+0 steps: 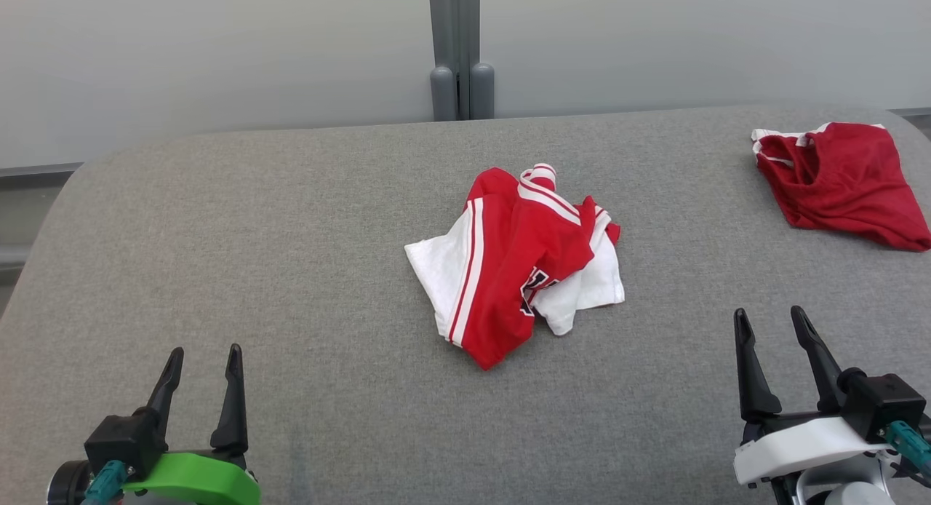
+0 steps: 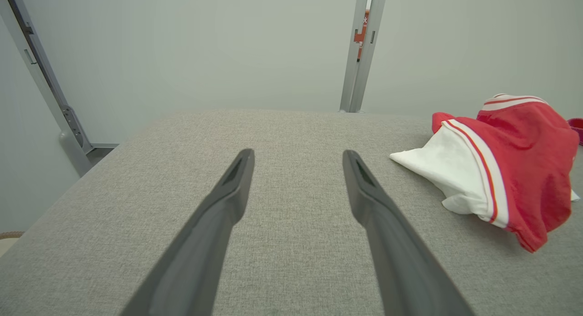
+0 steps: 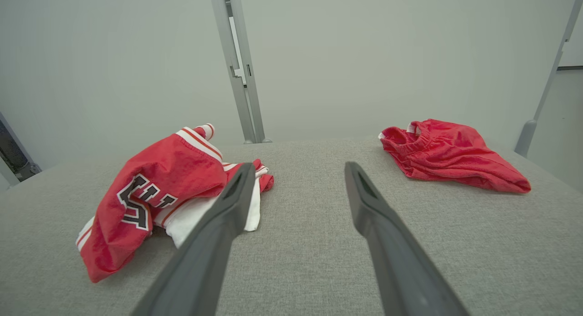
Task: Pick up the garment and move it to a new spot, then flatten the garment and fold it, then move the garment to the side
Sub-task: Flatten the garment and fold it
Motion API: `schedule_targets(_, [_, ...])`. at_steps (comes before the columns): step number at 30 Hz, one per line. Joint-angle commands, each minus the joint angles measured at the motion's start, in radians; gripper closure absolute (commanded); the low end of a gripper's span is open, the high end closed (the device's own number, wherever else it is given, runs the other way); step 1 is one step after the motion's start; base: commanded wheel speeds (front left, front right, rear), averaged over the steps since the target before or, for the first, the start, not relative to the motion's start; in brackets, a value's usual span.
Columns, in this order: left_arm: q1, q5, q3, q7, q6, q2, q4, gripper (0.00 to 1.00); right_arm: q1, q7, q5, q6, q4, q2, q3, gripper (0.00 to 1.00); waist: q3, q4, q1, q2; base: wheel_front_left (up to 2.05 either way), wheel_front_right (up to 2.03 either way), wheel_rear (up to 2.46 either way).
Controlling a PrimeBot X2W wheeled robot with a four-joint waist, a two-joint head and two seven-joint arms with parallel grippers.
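Head view: crumpled red-and-white jersey-cloth garment [image 1: 513, 261], white side stripes and dark lettering, lies bunched on the grey fabric-covered table [image 1: 291, 236], about mid-surface. Neither arm touches it.

Green-cuffed left gripper [image 1: 205, 351] sits well apart from the garment, to its near left. Jaws spread wide over bare table.

White-cuffed right gripper [image 1: 769, 312] sits well apart from the garment, to its near right. Jaws spread the same, over bare table.

Rumpled plain red cloth [image 1: 844, 181] with white trim lies well apart from the garment, to its far right and farther back.

Grey upright post [image 1: 460, 54] rises behind the garment, past the table's far edge, between pale wall panels [image 1: 218, 54].

Left wrist view: garment lies right of the parted fingers, white panel and stripe facing.

Right wrist view: garment lies left, lettering showing; one dark finger crosses before its white part.
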Motion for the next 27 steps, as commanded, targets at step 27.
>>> schedule_targets(27, [-0.052, 0.055, 0.015, 0.0, -0.005, -0.041, -0.007, 0.0, -0.164, -0.003, -0.01, -0.001, 0.111, -0.04, 0.048, 0.0, 0.071, 0.042, 0.0, 0.0, 0.0, 0.0, 0.0])
